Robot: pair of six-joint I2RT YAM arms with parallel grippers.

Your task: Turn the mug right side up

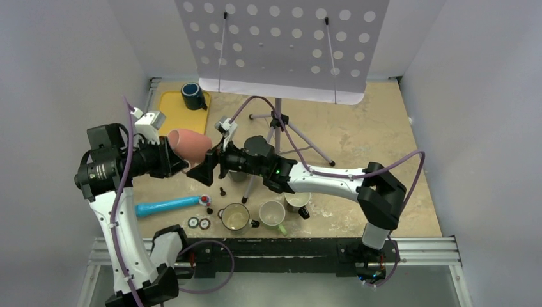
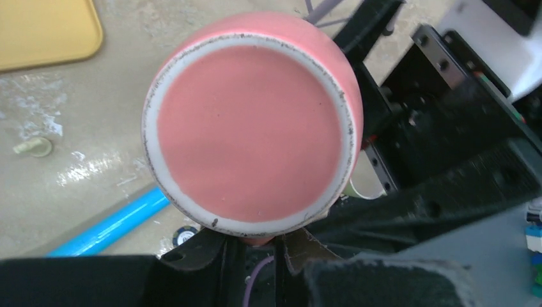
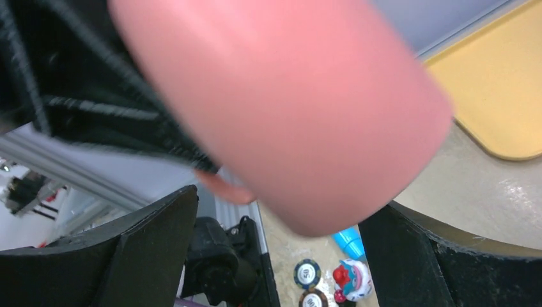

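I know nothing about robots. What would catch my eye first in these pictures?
The pink mug stands out most. The left hand holds it tipped sideways in mid-air over the left part of the table, and the right hand is open with a finger on either side of it. After that you would notice the big white perforated board on a stand across the back, and the yellow tray at the back left.
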